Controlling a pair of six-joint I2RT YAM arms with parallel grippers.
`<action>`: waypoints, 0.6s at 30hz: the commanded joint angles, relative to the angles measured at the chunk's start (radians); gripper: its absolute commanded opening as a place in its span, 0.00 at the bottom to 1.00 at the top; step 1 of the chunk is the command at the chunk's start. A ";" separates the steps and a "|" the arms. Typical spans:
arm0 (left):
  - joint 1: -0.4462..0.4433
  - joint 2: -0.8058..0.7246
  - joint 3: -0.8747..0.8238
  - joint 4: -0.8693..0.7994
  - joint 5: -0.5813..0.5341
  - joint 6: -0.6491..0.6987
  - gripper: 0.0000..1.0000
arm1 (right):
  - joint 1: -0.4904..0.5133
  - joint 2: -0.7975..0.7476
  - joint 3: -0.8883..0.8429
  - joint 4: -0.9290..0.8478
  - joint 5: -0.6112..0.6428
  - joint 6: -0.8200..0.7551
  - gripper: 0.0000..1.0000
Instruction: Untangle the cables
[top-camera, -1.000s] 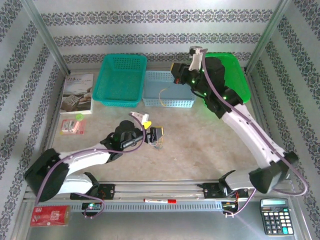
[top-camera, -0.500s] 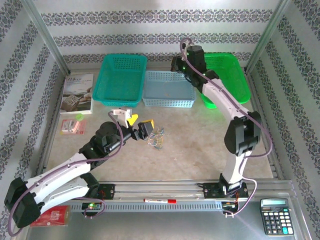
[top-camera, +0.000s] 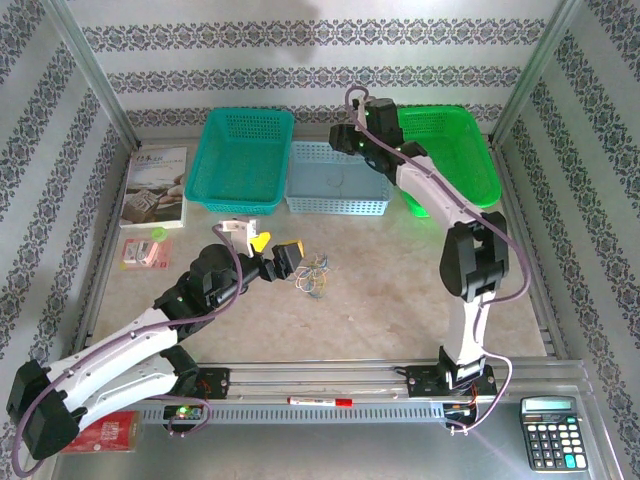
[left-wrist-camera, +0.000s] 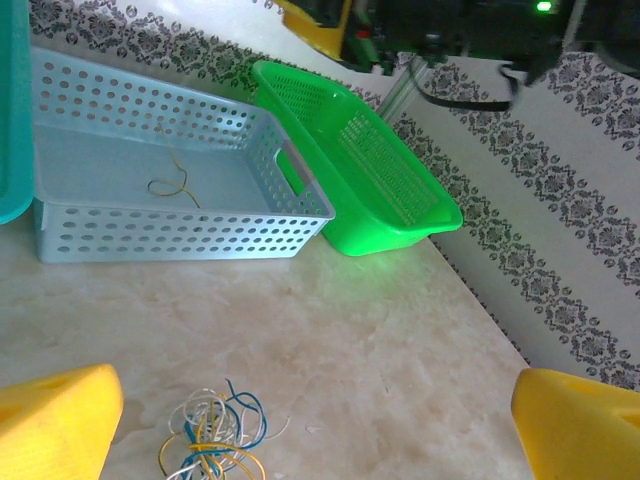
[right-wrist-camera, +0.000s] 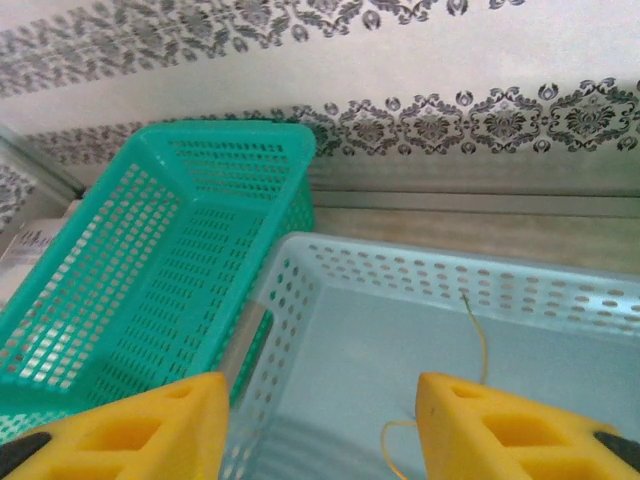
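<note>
Left gripper (top-camera: 279, 250) is spread wide with nothing in it. In its wrist view (left-wrist-camera: 320, 430) the two yellow fingers (left-wrist-camera: 55, 425) sit way out at the bottom corners. It's well above the table (top-camera: 400, 290), aimed at the cables (top-camera: 313, 277). That's a small curly knot of whitish, blue and yellowish strands lying loose on the table just ahead of the fingertips (left-wrist-camera: 215, 440), not touching them as far as I can see.

Right gripper (top-camera: 345, 140) is up at the back, hanging over the left end of the blue basket (top-camera: 340, 206). Its jaws are partly apart with an empty gap (right-wrist-camera: 315, 430), so it's not holding anything. Right under it, one yellowish strand (right-wrist-camera: 478, 345) lies on the floor of the blue basket (right-wrist-camera: 300, 300). The left wrist cam sees it too (left-wrist-camera: 172, 185), curled near the middle of that basket (left-wrist-camera: 180, 235).

Further out, a teal basket (top-camera: 245, 160) sits touching the blue one's left side (right-wrist-camera: 150, 260), and a green basket (top-camera: 450, 150) sits on its right (left-wrist-camera: 385, 195). Neither one seems to have anything in it, from what I can make out.

A book (top-camera: 155, 185) lies on the left edge of the table. Along the near rail there's a marker (top-camera: 320, 401), with a calculator (top-camera: 548, 432) in the right corner.
</note>
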 joint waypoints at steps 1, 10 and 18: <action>-0.012 -0.013 -0.020 0.000 -0.032 -0.030 1.00 | 0.050 -0.141 -0.096 0.021 -0.025 -0.049 0.53; -0.013 -0.025 -0.064 -0.006 -0.055 -0.066 1.00 | 0.188 -0.374 -0.479 0.061 0.037 -0.032 0.54; -0.011 -0.032 -0.123 0.020 -0.050 -0.112 1.00 | 0.256 -0.571 -0.902 0.196 0.080 0.147 0.55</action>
